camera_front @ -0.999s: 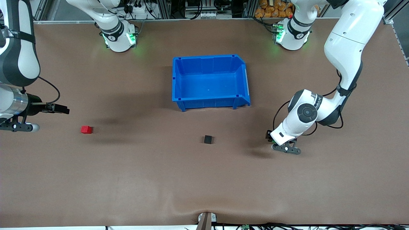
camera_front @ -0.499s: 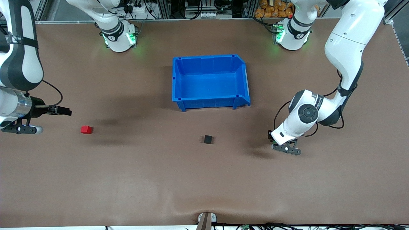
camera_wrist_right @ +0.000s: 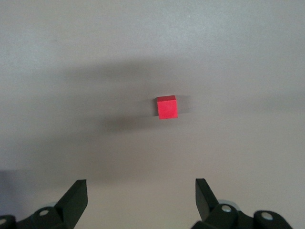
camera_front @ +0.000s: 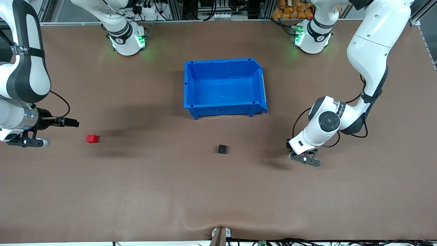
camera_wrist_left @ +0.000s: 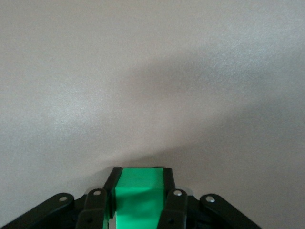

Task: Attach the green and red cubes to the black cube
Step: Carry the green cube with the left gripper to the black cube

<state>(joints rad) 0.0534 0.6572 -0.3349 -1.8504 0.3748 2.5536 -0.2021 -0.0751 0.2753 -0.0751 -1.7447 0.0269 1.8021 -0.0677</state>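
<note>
The left gripper (camera_wrist_left: 139, 200) pinches the green cube (camera_wrist_left: 139, 196) by its flat sides; the right gripper (camera_wrist_right: 141, 193), wide open, hangs near the small, hard-looking red cube (camera_wrist_right: 167, 107).

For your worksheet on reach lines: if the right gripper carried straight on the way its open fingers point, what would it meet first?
Most likely the red cube, centred ahead of the open right gripper; depth is uncertain.

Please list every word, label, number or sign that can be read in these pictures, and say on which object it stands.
No text can be read.
Left arm's white forearm: a small dark marking, too small to read.
Small red cube, small black cube, bright green cube, blue plastic bin: plain, no text.
</note>
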